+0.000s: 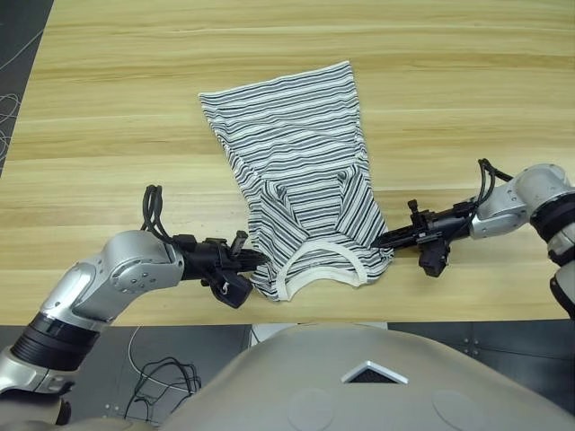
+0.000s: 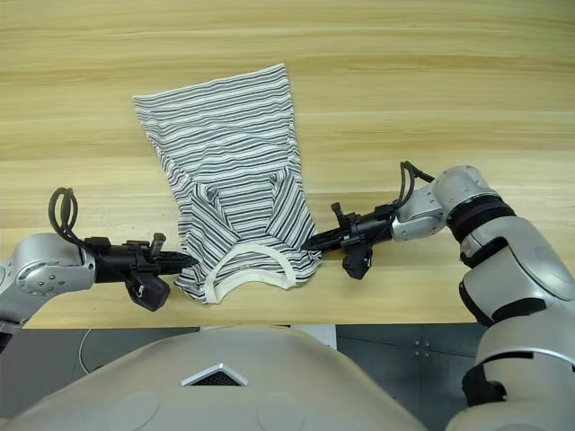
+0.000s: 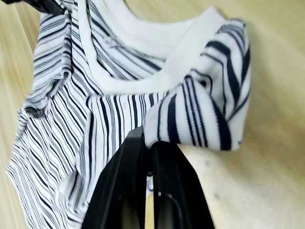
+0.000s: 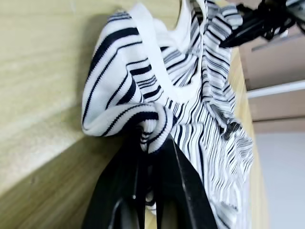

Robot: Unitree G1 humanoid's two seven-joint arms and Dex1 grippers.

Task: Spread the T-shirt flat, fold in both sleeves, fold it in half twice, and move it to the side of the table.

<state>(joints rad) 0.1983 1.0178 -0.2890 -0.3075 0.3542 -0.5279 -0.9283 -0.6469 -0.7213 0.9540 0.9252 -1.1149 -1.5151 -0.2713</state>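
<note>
**Black-and-white striped T-shirt [image 1: 301, 180] pinched at both shoulders**

It lies lengthwise on the pale wooden tabletop [image 1: 467, 108], with its white ribbed collar [image 1: 310, 260] at the near edge and its hem toward the far edge. And look: the left gripper [image 1: 262, 259] is clamped on the left shoulder, and the right gripper [image 1: 379, 241] is clamped on the right, each bunching a small fold of cloth. It looks light, limp and stretchy, so expect it to sag and drag rather than hold its shape. The smooth wood should let it slide. The shoulder seams just beside the collar look like the soundest hold, since a thin single layer could slip out.
</note>
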